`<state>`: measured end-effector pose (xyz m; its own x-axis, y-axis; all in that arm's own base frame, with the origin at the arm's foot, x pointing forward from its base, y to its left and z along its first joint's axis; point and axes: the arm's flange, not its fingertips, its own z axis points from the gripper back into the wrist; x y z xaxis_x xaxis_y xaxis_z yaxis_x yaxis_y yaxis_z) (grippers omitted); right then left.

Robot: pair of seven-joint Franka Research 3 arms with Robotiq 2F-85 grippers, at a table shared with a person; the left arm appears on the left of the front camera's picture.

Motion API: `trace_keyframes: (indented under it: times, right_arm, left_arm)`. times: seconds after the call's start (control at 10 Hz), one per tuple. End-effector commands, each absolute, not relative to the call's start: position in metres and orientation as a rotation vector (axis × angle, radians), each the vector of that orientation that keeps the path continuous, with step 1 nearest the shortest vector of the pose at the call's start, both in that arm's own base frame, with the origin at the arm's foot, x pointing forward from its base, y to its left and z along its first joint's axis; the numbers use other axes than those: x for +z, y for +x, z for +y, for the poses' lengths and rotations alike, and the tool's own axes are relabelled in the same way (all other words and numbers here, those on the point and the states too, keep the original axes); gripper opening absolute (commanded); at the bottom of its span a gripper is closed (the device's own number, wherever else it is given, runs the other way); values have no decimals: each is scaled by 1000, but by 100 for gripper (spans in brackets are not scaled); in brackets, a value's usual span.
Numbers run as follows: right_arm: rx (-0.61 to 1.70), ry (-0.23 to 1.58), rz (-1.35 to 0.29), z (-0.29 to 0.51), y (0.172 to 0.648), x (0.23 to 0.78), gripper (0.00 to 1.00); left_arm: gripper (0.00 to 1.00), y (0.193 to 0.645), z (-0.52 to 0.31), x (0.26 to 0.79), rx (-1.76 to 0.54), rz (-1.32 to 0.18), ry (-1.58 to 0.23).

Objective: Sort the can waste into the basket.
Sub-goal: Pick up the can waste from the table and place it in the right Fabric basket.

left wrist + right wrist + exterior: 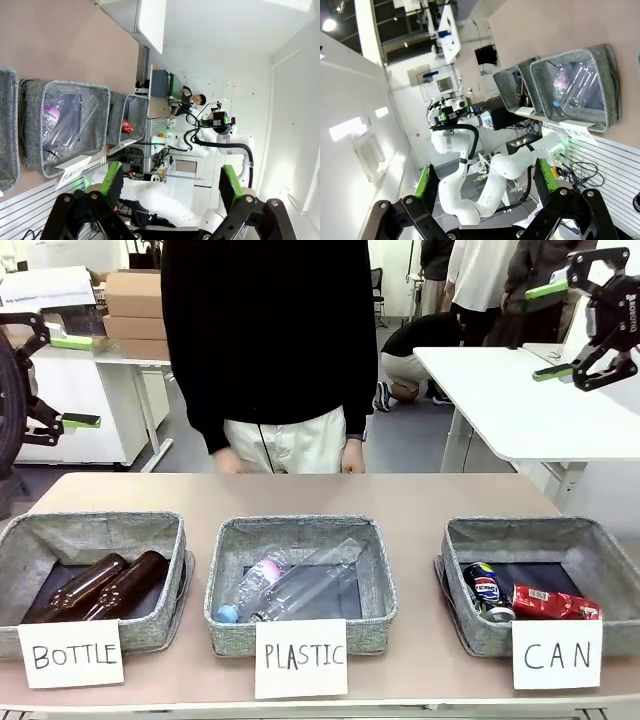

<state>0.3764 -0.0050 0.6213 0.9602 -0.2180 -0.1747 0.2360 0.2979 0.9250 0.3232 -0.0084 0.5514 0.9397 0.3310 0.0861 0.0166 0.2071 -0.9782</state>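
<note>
1. The 2 cans lie inside the basket (470, 540) carded "CAN", at the table's right end – the silver and dark blue can (484, 588) toward its left, the dented red can (553, 603) just beside it on the right.
2. Left gripper (72, 380): raised off the table's left edge, jaws wide apart, holding nothing.
3. Right gripper (552, 328): high at the upper right, fingers spread, empty too.
4. A person stands at the far side, both hands at the table edge.
</note>
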Motion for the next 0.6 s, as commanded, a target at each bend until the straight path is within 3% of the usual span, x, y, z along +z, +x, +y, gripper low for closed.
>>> trace_keyframes:
  times: [0.0,0.5]
  right_arm:
    - [-298,1230,27,-4,376,622,100]
    - [-298,1230,27,-4,376,622,100]
  left_arm:
    - [100,322,-10,552,229,-296,-1363]
    - [100,322,-10,552,229,-296,-1363]
